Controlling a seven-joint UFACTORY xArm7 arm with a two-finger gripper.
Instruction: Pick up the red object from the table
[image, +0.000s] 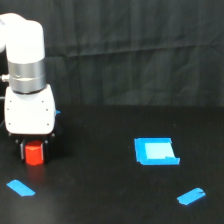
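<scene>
Where the black table (100, 200) runs closest to the camera, two short blue tape strips lie flat on it, one (20, 188) low on the exterior view's left and the other (191, 196) low on the exterior view's right, both angled, well apart from each other. Step back a little and here is the red object (34, 154), a stubby red-orange block, upright, just behind and above the left strip, sitting right between the dark fingers of the gripper (34, 150). The fingers flank it closely on either side, and the view is too soft to say whether they press on it or merely stand beside it, or whether the block rests on the surface or hangs just above it. Across on the right, level with the block, a blue square patch (156, 151) with a paler centre lies flat, far from the gripper. Above the fingers sits the white gripper body (29, 112), then a silver wrist band (26, 75) and the white arm (22, 37). Behind it all, a creased black cloth backdrop (140, 50).
</scene>
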